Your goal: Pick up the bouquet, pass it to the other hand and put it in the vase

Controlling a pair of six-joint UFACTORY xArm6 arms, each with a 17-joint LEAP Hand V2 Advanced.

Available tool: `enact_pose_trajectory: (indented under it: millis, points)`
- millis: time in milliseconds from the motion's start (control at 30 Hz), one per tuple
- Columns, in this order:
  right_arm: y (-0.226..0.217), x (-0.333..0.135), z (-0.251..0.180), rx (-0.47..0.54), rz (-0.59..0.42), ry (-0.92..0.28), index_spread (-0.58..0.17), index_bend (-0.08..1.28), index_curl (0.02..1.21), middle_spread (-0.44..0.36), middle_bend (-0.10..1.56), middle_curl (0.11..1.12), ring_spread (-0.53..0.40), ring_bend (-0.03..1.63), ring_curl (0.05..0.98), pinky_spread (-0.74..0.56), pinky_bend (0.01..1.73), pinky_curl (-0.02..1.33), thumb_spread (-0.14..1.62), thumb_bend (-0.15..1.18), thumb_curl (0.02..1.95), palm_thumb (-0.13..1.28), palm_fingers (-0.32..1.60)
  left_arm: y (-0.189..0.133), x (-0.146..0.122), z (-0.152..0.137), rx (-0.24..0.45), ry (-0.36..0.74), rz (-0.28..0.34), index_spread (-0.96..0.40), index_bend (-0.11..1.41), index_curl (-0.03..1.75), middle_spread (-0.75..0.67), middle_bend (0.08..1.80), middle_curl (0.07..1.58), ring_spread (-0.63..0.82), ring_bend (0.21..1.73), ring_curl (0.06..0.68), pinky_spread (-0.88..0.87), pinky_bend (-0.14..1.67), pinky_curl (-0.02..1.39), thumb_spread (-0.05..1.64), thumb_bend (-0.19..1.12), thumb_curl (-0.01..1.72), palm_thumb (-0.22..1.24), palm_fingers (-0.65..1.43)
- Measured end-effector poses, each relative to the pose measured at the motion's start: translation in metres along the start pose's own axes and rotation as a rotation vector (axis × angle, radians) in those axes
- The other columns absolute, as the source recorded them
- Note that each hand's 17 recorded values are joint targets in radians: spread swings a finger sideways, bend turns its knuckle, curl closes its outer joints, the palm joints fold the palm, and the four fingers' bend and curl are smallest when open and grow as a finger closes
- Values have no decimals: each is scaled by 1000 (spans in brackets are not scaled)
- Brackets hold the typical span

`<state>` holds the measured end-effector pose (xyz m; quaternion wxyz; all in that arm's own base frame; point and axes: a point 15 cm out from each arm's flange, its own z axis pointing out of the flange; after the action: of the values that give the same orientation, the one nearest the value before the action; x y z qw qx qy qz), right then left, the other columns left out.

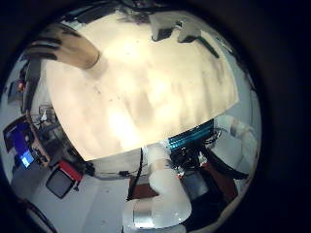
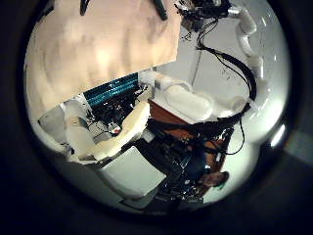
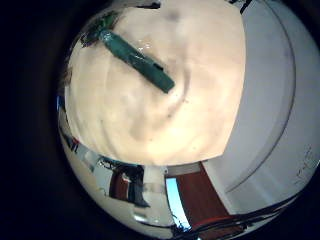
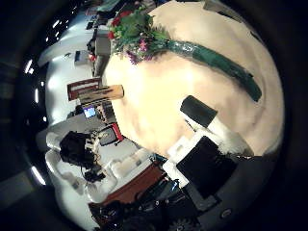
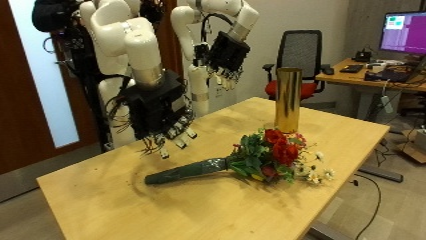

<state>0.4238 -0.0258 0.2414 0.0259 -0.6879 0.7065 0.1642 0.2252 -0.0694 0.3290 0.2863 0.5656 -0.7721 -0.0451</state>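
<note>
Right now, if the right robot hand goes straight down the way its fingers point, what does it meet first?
Probably the bare table, just beside the bouquet stem end; the right robot hand hangs open, though depth is unclear.

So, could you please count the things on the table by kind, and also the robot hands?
Bouquet: 1
Vase: 1
Hands: 2, the right hand and the left hand
Total: 4
</note>
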Motion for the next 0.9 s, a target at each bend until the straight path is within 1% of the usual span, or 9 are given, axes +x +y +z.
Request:
enact_pose_trajectory:
  millis: [67,100,133,233,300,500,767,800,900]
  points:
    - [-6,10,9,-6,17,-3,-217,174,300,-88,397,401,-97,648,228,230,505,168,1058,-23,396,706,378,-1,0,1,-4,1,1,124,162,324,222,231,368,467,465,187,495,223,310,965,-28,307,452,229]
    - [-8,15,15,-13,26,-6,-227,180,310,-55,393,401,-86,628,222,242,498,165,1056,-4,413,762,363,-2,-1,2,-8,3,1,124,163,323,221,229,367,468,466,187,495,224,310,966,-28,307,451,228]
    - [-8,20,21,-27,31,-9,-231,167,309,-43,391,400,-78,617,219,244,491,164,1052,-2,430,804,340,-2,-1,3,-10,3,1,125,162,323,225,227,367,470,464,187,496,228,312,966,-28,307,451,223]
    - [-8,33,42,-88,51,-19,-234,157,305,-25,383,397,-64,615,219,254,488,168,1041,-8,452,843,303,-5,-3,5,-25,9,5,125,163,321,227,227,367,471,464,186,496,230,312,967,-28,307,451,222]
    - [-12,39,53,-106,63,-25,-233,163,304,-11,372,392,-44,603,218,260,484,172,1032,-9,464,864,271,-6,-3,5,-31,12,3,125,164,321,225,227,367,472,465,186,496,230,312,967,-28,307,451,222]
    - [-24,45,67,-92,81,-26,-201,185,321,25,354,376,10,535,197,237,409,178,994,-29,485,824,292,-6,-5,5,-32,10,0,125,165,321,220,229,368,472,467,187,488,221,308,967,-28,307,451,220]
    - [-40,47,75,-53,79,-10,-193,196,340,34,342,368,7,495,187,201,345,180,987,-27,481,802,344,-11,1,-4,-17,9,8,133,162,319,220,229,372,472,470,187,486,222,310,967,-28,307,451,218]
    - [-44,47,76,-45,75,-7,-201,220,351,21,339,365,-19,519,189,185,315,172,983,-28,477,795,415,-12,4,-5,-16,12,14,133,162,319,220,230,371,472,471,187,486,222,311,967,-28,307,451,218]
    - [-42,48,82,-65,73,-6,-210,203,359,5,352,368,-56,533,189,148,292,169,971,-28,470,780,481,-10,8,-7,-23,13,22,134,163,318,220,231,371,472,471,187,486,222,311,967,-28,307,451,217]
